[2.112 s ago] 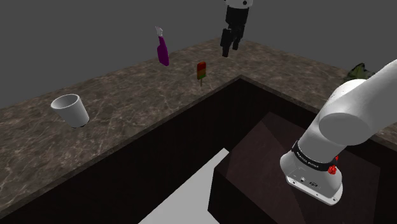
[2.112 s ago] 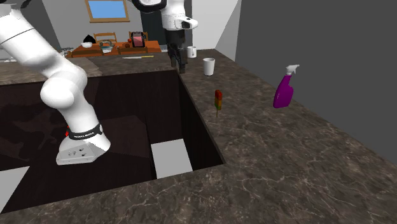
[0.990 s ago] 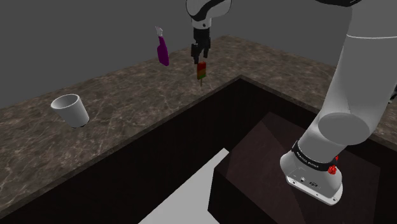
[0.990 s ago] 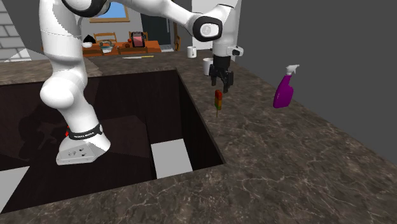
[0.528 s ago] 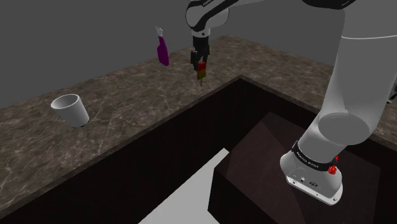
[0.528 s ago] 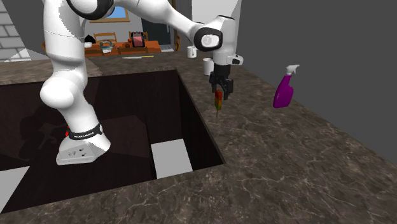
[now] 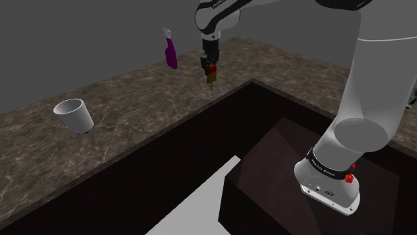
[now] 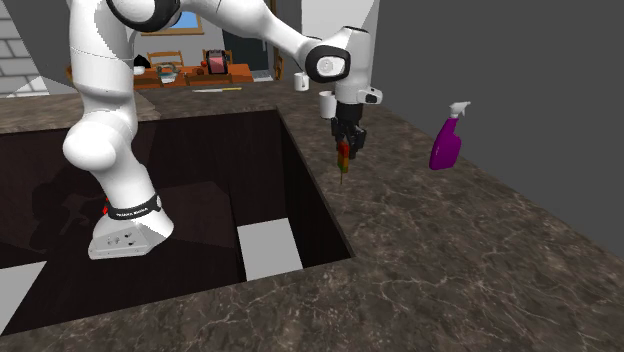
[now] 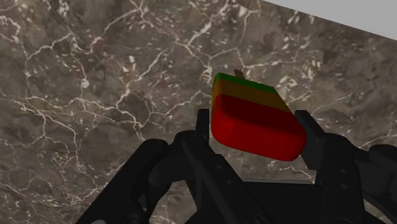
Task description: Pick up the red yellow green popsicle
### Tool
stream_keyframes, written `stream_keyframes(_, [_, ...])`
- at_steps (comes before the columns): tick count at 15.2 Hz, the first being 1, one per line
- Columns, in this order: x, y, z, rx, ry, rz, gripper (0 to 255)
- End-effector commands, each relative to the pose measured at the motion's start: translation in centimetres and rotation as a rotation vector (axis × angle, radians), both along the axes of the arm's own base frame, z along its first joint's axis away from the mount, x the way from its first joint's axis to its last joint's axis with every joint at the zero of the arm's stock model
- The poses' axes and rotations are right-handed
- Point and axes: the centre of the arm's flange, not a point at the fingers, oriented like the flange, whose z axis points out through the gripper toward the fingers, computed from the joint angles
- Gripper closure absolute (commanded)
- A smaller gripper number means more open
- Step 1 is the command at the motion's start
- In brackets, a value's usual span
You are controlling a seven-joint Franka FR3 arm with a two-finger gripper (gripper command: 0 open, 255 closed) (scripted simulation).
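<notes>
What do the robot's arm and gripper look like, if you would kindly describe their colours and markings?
The arm is glossy white, built of rounded links with dark joints. A black band with small red marks circles it just above its white foot. The gripper is all black, with two blocky fingers.

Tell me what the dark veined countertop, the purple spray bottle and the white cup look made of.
The dark brown veined countertop looks like marble or a similar stone, judging by the white veining; little gloss shows. The purple spray bottle is probably plastic: smooth, uniform colour, with a white trigger head. The white cup is plain matte white; whether it is ceramic or plastic, the look leaves open.
</notes>
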Motion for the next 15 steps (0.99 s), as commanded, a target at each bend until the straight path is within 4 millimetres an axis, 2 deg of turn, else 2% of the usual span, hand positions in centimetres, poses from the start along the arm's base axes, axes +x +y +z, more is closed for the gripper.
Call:
stream_keyframes(1, [0.0,0.0,-0.1,0.0,0.002,0.0,255])
stream_keyframes(3, [0.0,0.1,0.0,0.001,0.002,0.0,255])
stream_keyframes(15, [0.0,0.1,6.3,0.001,0.002,0.0,255])
